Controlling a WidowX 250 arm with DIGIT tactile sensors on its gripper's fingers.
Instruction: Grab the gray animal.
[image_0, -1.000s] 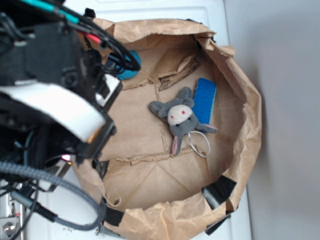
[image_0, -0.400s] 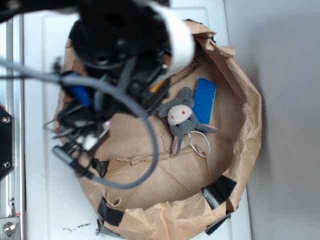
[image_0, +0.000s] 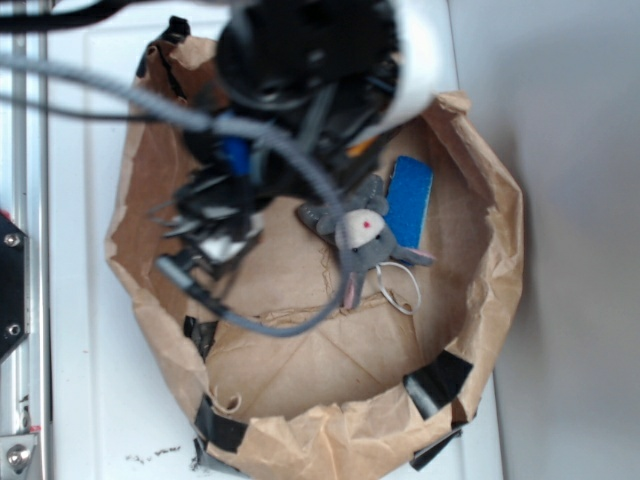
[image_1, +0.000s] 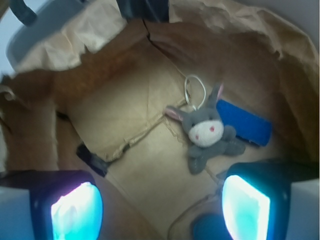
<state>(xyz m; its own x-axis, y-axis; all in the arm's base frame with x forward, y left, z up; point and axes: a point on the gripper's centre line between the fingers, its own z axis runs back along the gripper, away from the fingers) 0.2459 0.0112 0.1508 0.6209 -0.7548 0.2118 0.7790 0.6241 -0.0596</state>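
Arm now farther right, over gray animal's near edge.

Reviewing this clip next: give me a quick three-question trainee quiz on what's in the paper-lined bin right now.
1. True or false: the gripper is closed on the gray animal.
2. What lies against the gray animal's side: A) blue flat rectangle B) metal spoon C) red cup?
3. Fill in: the white string loop lies by the toy's ____.

Key: 1. False, the fingers stand apart, toy untouched. 2. A. 3. ears.
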